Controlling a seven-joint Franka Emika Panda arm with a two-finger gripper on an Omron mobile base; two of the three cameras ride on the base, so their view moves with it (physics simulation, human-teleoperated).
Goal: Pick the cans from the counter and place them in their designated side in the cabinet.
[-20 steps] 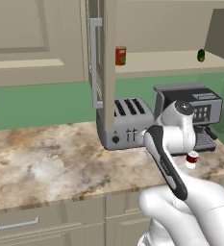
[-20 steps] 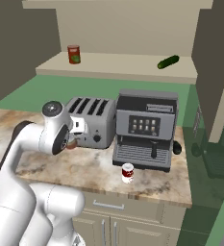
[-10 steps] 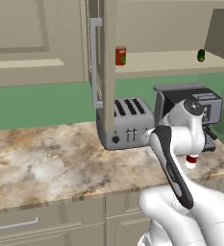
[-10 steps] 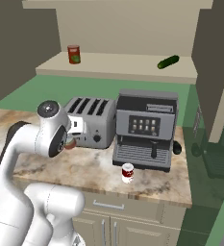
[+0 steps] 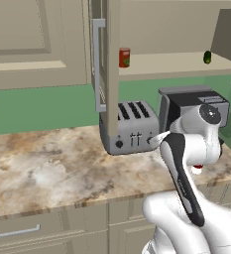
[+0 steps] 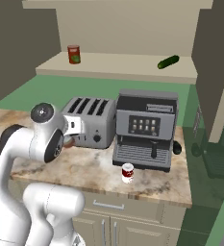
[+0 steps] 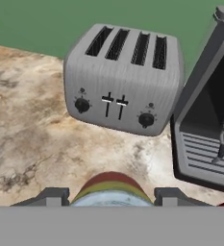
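My gripper (image 7: 110, 196) is shut on the silvery-topped can (image 7: 111, 190) with yellow and red bands, held low over the counter (image 7: 31, 125) in front of the toaster. In the right base view the gripper (image 6: 68, 140) sits beside the toaster's left end. The dark red and white can (image 6: 128, 173) stands on the counter (image 6: 80, 168) before the coffee machine; the arm partly hides this can (image 5: 199, 166) in the left base view. The cabinet door with its grey bar handle (image 5: 98, 64) stands open, showing the pale shelf (image 5: 161, 64).
A grey four-slot toaster (image 7: 123, 79) and a dark coffee machine (image 6: 144, 129) stand at the back of the counter. On the shelf (image 6: 118, 65) stand a taller red can (image 6: 74, 54) at the left and a small dark green object (image 6: 168, 61) at the right.
The arm has swung a little; its upper wrist joint has drifted right in the left base view and left in the right base view. The banded can stays in the grip.
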